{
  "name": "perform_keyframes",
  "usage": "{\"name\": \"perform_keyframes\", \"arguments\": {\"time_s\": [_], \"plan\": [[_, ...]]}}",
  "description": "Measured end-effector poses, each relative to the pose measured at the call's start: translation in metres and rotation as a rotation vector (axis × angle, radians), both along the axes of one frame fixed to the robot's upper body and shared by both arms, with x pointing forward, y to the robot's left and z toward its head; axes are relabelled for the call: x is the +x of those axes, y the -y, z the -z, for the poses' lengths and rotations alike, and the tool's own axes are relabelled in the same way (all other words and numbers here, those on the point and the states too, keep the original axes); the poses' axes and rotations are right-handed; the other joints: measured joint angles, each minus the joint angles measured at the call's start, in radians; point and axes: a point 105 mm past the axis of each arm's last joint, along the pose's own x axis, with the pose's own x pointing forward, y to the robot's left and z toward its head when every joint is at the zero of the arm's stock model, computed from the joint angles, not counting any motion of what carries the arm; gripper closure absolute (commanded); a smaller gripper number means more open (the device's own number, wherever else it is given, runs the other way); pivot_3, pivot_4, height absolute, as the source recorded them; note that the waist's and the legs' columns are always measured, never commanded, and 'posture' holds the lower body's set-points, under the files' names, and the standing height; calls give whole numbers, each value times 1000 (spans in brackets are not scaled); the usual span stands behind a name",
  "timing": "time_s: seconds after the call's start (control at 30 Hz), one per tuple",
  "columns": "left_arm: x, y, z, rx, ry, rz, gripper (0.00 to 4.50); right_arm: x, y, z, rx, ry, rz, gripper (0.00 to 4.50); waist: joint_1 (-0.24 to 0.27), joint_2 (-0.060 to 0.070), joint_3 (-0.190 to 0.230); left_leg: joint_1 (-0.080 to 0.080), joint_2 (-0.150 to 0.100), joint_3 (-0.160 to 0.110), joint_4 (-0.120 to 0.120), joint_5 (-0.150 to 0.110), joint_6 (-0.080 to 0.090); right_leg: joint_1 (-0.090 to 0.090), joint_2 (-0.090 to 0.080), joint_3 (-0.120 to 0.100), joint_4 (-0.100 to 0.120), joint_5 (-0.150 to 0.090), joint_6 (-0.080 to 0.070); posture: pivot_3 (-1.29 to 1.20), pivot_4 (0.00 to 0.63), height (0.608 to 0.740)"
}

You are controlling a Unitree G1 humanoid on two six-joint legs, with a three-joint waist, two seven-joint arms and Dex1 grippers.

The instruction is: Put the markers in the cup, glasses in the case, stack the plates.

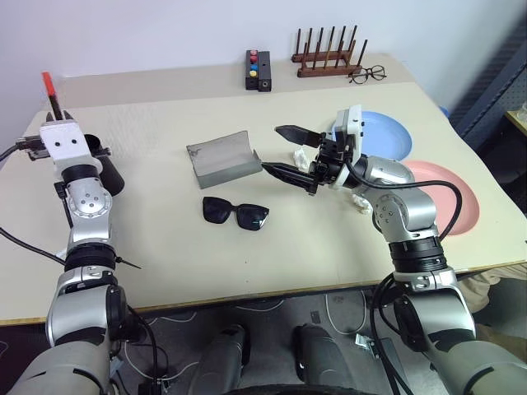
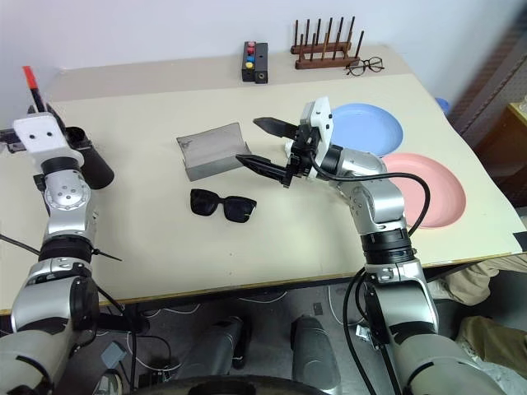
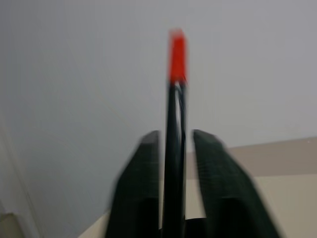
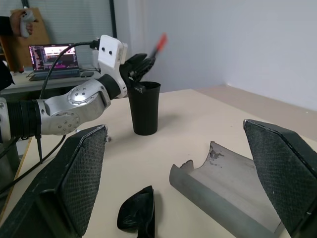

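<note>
Far left, the left gripper [image 4: 141, 62] is poised right above the black cup [image 4: 145, 108], its fingers [image 3: 143, 183] standing a narrow gap apart with the marker [image 3: 175, 129] upright between them, red cap on top. Whether they are gripping it or just letting go, I cannot tell. That pen looks light, stiff and smooth, so it should drop cleanly if it is lined up with the rim; the tall cup looks easy to tip if nudged.

Moving across the worktop [image 1: 165, 255], the grey case [image 1: 221, 160] is lying open, and the black sunglasses [image 1: 236, 213] are sitting just in front of it. They look light but awkward and scratch-prone: best taken at the bridge or the thick frame, not the lenses.

Next, the right gripper [image 1: 286, 151] is hovering beside the case, fingers spread wide and holding nothing.

Far right, the light blue plate [image 1: 385, 136] and pink plate [image 1: 457, 206] are lying side by side, unstacked; thin, slippery plastic, best pinched at the rim.
</note>
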Motion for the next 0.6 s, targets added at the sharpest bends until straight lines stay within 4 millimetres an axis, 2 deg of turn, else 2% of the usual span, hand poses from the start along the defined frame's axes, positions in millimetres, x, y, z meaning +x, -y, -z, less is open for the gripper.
{"name": "perform_keyframes", "arguments": {"time_s": [0.07, 0.1, 0.23, 0.37, 0.53, 0.6], "plan": [[0, 0, 0, 0, 0, 1, 635, 0, 0, 0, 0, 0, 1, 0, 0, 0, 0, 0, 0, 0, 0, 0, 0, 0, 0, 0, 0, 0, 0, 0, 150, 740], [0, 0, 0, -2, 0, 2, 266, 0, 0, 0, 1, 0, 2, 0, 0, 0, 0, 0, 0, 0, 0, 0, 0, 0, 0, 0, 0, 0, 0, 0, 150, 740], [-5, 1, 0, -5, 19, 20, 266, 0, 0, 0, 1, -1, 3, 0, 0, 0, 0, 0, 0, 0, 0, 0, 0, 0, 0, 0, 0, 0, 0, 0, 150, 740], [-14, 10, -9, -48, 86, 124, 266, 1, 0, 0, 1, -1, 5, 0, -1, 0, 0, 0, 0, 0, 0, 0, 0, 0, 0, 0, 0, 0, 0, 0, 150, 740], [-24, 30, -29, -202, 137, 412, 266, 1, 0, 0, 1, -1, 11, 0, -3, 0, 0, -1, 1, 0, 1, 0, 0, 0, 0, 1, 0, 0, 0, 0, 150, 740], [-35, 37, -32, -212, 46, 580, 266, 1, 0, 0, -6, -1, 11, 0, -12, 0, 0, -1, 1, 1, 0, 0, 0, -1, 0, 2, 0, 0, -1, 0, 150, 740]]}}
